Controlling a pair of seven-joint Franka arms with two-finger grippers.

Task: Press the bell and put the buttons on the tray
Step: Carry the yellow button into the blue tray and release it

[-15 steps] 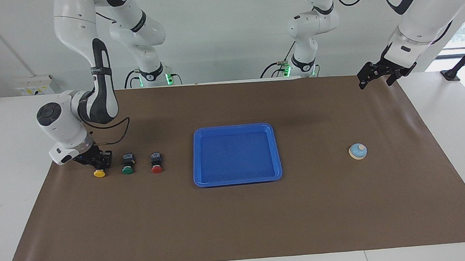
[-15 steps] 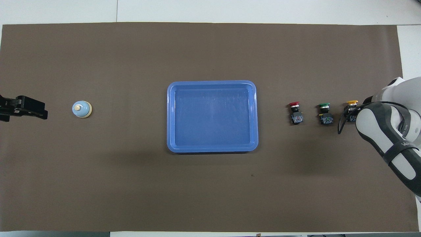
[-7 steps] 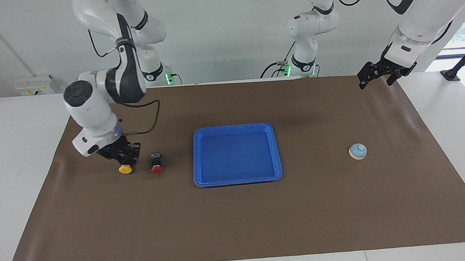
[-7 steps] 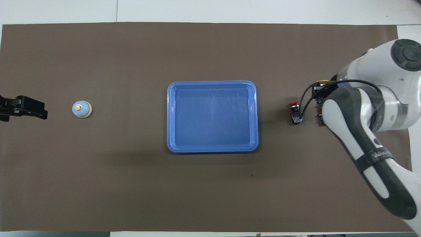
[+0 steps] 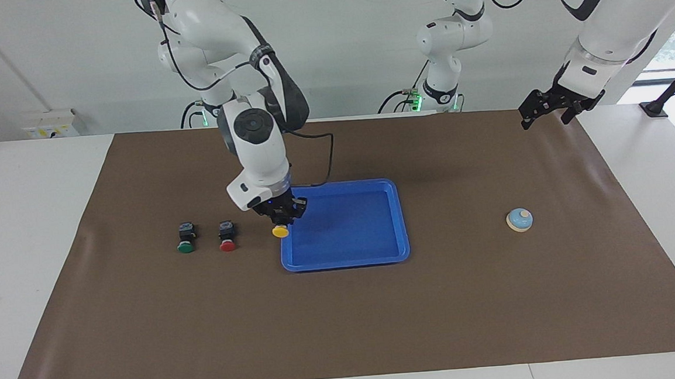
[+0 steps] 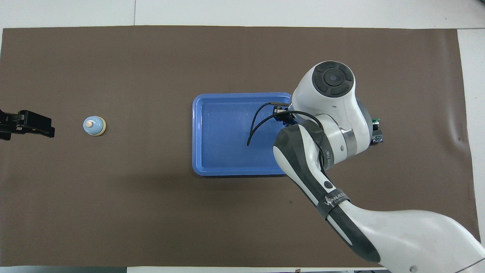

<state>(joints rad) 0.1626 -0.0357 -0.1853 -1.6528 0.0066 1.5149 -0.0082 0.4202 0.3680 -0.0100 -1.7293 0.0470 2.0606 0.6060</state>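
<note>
Right gripper (image 5: 281,215) has carried the yellow-capped button (image 5: 280,231) from its row to the glossy blue tray's (image 5: 401,221) rim, jaws clamping its black body. Green button (image 5: 185,238), red button (image 5: 227,236) on brown mat (image 5: 345,318). Domed bell (image 5: 519,220) untouched; left gripper (image 5: 549,108) waits raised, jaws open.

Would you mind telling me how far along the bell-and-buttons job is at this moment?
Done: nothing lies in the flat bright-blue plastic tray yet. In hand: the right pincer carries the yellow-capped push button over the tray's edge away from the right arm's end. Left: the green-capped button and red-capped button sit on the brown mat, and the left pincer waits away from the light-blue domed bell.
</note>
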